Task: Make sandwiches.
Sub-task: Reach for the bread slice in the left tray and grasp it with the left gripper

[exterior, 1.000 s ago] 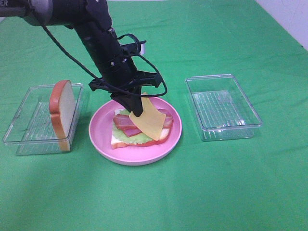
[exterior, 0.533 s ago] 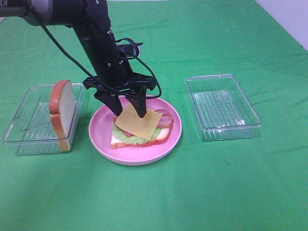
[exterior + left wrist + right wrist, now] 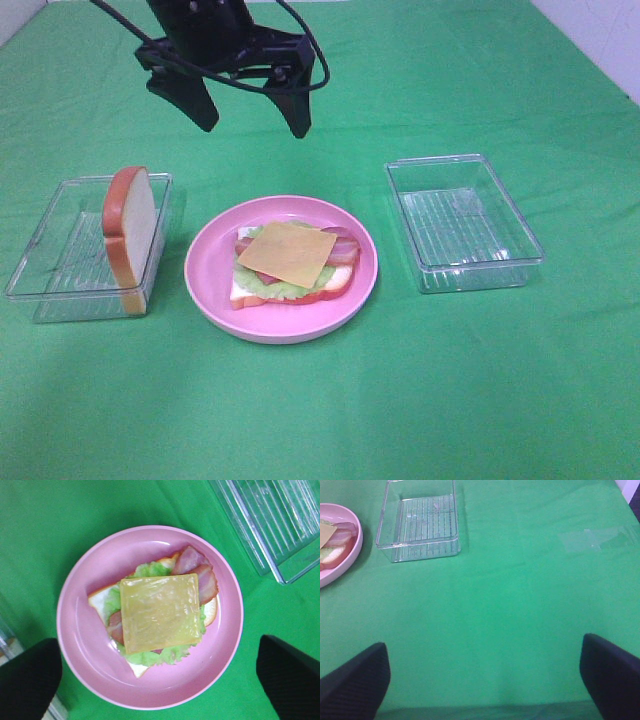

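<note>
On the pink plate (image 3: 210, 280) (image 3: 80, 630) lies a stack: a bread slice (image 3: 245, 296), lettuce (image 3: 270, 288) (image 3: 150, 570), bacon strips (image 3: 345, 245) (image 3: 197, 565) and a yellow cheese square (image 3: 290, 253) (image 3: 159, 611) flat on top. A second bread slice (image 3: 128, 235) stands on edge in the left clear tray (image 3: 60, 250). High above the plate's far side hangs my left gripper (image 3: 252, 112) (image 3: 160, 680), open and holding nothing. My right gripper (image 3: 482, 680) is open over bare green cloth, outside the high view.
An empty clear tray (image 3: 462, 220) (image 3: 420, 522) (image 3: 275, 520) sits to the right of the plate. Green cloth covers the whole table. A patch of clear tape (image 3: 595, 539) lies on the cloth off to the right.
My left gripper opened, dropped the cheese flat onto the bacon and lettuce, and rose well above the plate. The right gripper shows no change.
</note>
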